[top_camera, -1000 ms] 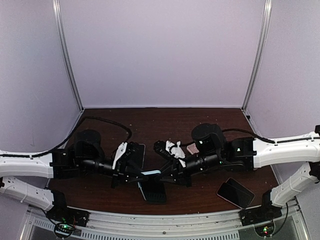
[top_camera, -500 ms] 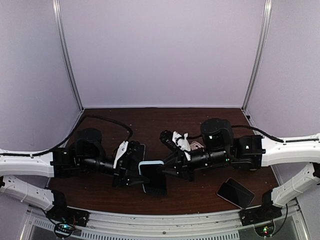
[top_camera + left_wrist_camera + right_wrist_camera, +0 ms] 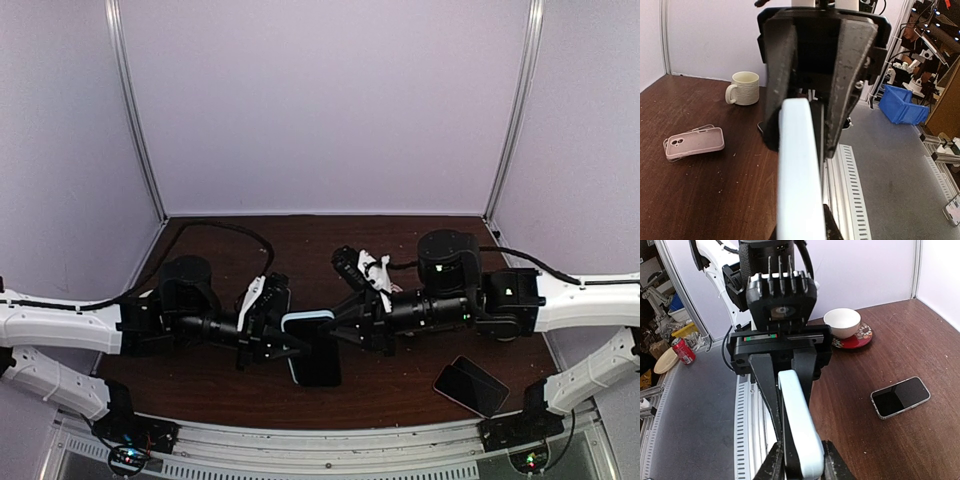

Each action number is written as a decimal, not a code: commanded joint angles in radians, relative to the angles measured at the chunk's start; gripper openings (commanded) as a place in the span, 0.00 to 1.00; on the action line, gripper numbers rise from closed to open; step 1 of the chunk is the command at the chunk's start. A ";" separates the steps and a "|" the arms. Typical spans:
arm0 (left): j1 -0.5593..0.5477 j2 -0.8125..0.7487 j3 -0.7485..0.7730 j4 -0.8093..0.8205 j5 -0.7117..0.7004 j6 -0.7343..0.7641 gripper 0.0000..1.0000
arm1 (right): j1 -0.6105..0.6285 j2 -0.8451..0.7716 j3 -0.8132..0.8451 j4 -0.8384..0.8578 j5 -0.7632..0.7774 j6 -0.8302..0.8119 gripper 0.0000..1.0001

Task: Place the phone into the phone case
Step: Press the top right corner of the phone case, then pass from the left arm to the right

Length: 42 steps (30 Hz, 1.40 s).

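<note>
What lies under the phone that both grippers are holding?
Bare brown table shows around the phone, clamped between left gripper and right gripper. The patch straight below it is covered.

Two grippers, one light-blue case, one pink case, two loose phones, two cups, one saucer.

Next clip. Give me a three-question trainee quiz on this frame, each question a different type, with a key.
1. True or false: no claw touches the pale-rimmed phone.
2. Multiple choice: what lies near the right arm's base? A spoon, B second phone, C book.
3. Short answer: in the right wrist view, what stands on the red saucer?
Key: 1 false, the left claw and right claw both grip it. 2 B. 3 a white cup.
</note>
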<state>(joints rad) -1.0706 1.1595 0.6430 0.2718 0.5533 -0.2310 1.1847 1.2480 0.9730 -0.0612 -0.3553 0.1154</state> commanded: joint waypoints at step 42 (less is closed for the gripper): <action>-0.006 -0.029 0.018 0.209 0.094 -0.116 0.10 | 0.021 0.093 -0.033 0.249 -0.110 0.017 0.00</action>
<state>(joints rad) -1.0500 1.0908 0.6376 0.3328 0.6281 -0.3321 1.2034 1.3338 0.8612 0.0990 -0.5262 0.1268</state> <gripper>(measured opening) 0.120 0.176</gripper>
